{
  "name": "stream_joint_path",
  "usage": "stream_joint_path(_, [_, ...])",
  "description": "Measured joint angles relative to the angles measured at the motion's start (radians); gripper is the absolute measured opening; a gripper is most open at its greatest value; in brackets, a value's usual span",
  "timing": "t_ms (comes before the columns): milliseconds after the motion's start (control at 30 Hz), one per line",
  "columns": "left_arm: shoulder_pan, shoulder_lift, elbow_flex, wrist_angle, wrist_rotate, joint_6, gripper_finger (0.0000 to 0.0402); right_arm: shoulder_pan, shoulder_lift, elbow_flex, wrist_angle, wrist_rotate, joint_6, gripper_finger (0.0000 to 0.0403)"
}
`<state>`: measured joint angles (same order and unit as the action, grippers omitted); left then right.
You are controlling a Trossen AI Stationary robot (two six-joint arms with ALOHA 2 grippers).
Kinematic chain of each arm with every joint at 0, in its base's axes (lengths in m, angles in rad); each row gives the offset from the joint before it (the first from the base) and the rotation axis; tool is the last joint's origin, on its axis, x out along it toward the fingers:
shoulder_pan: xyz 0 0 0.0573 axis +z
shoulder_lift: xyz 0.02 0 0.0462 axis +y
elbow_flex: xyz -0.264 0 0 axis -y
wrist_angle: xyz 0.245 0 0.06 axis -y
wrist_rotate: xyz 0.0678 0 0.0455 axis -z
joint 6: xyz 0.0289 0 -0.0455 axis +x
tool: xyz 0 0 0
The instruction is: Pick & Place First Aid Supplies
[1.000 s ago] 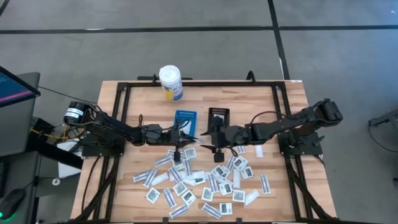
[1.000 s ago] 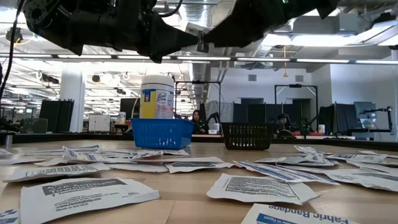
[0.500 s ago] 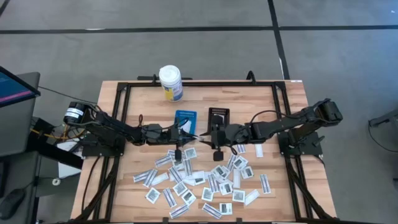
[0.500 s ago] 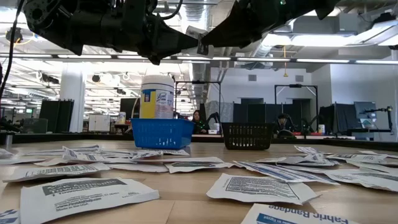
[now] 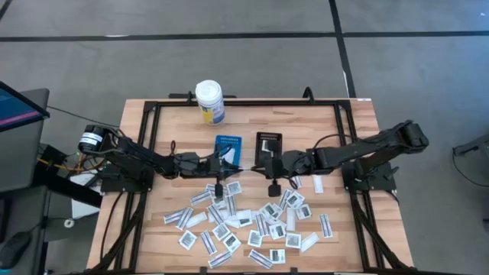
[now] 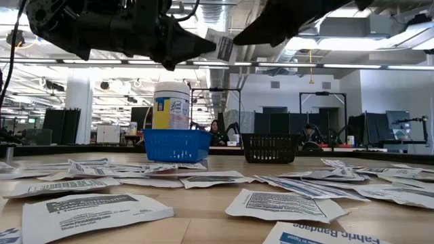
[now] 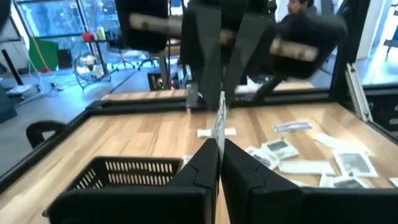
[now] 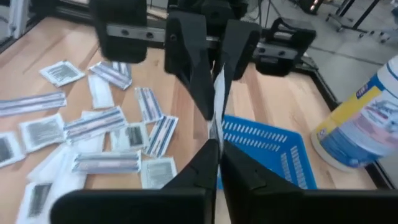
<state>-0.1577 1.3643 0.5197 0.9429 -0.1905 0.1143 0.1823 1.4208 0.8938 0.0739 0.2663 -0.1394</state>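
Both claws, left (image 5: 241, 166) and right (image 5: 250, 166), seemingly pinch one upright packet (image 7: 218, 121) between them.

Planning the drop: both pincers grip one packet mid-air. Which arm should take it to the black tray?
Right, likely. Right pincer sits beside the black tray; left pincer is nearer the blue tray. Both are shut on the packet.
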Motion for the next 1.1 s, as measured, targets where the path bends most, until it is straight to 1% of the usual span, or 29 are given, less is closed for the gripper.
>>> stream_joint_path(67, [0.000,0.000,-0.001,0.002,0.000,0.000,0.0010,0.009,-0.023,0.000,-0.033,0.012,0.011,0.0002])
stream_joint_path(200, [0.000,0.000,-0.001,0.000,-0.012,0.000,0.0012,0.031,-0.041,0.000,-0.052,0.086,0.025,0.0001])
stream_joint_path(333, [0.000,0.000,-0.001,0.000,-0.016,0.000,0.0010,0.041,-0.042,0.000,-0.048,0.087,0.025,0.0005])
stream_joint_path(467, [0.000,0.000,-0.001,0.000,-0.016,0.000,0.0013,0.041,-0.042,0.000,-0.048,0.086,0.064,0.0020])
stream_joint_path(733, [0.000,0.000,-0.001,0.001,-0.015,0.000,0.0012,0.048,-0.023,0.000,-0.044,0.080,0.070,0.0090])
stream_joint_path(900, [0.000,0.000,-0.001,0.009,-0.016,0.000,0.0012,0.034,0.021,-0.002,0.013,0.075,0.061,0.0137])
stream_joint_path(967, [0.000,0.000,-0.001,0.009,-0.015,0.000,0.0010,0.024,0.048,0.004,0.084,0.075,0.054,0.0155])
stream_joint_path(1100, [0.000,0.000,0.000,0.008,0.012,0.003,0.0013,0.010,0.070,0.003,0.110,0.075,0.039,0.0183])
